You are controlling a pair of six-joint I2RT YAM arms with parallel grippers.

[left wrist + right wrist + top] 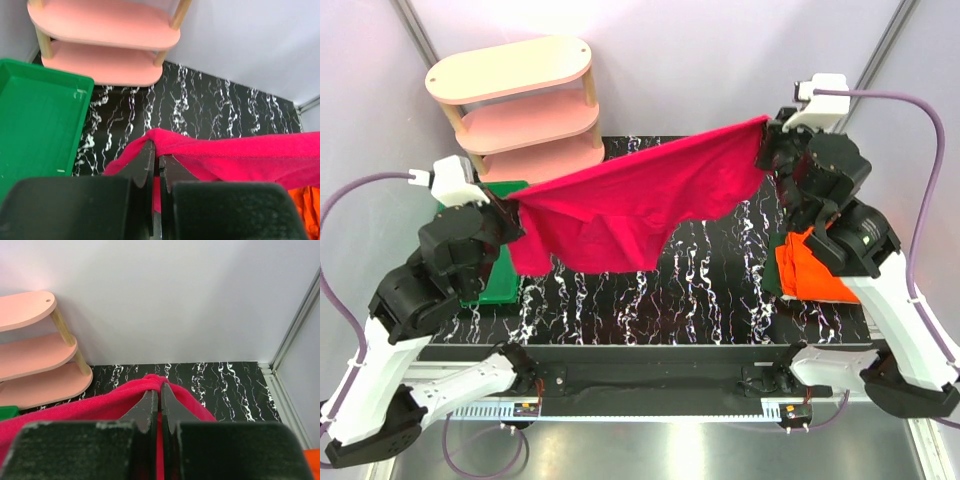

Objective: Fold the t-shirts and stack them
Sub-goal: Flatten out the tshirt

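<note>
Crimson shirt [640, 195]: stretched in the air between the two arms, running from above the left edge toward the far right corner. Its lower hem sags in loose folds over the middle of the table, and whether it brushes the top cannot be told.
Left gripper [512, 205]: jaws pinched tight on one end of the crimson shirt, above the left edge. In the wrist view the cloth drapes over the fingertips.
Right gripper [767, 140]: jaws clamped on the other end of the same shirt, near the far right corner.
Orange shirt [808, 272]: lying bunched at the right edge, partly hidden beneath the right arm.
Tray [492, 275]: green plastic, at the left edge, under the left arm.
Shelf [520, 95]: pink, three tiers on wooden posts, at the far left corner.
Table [720, 285]: black, veined with white.
</note>
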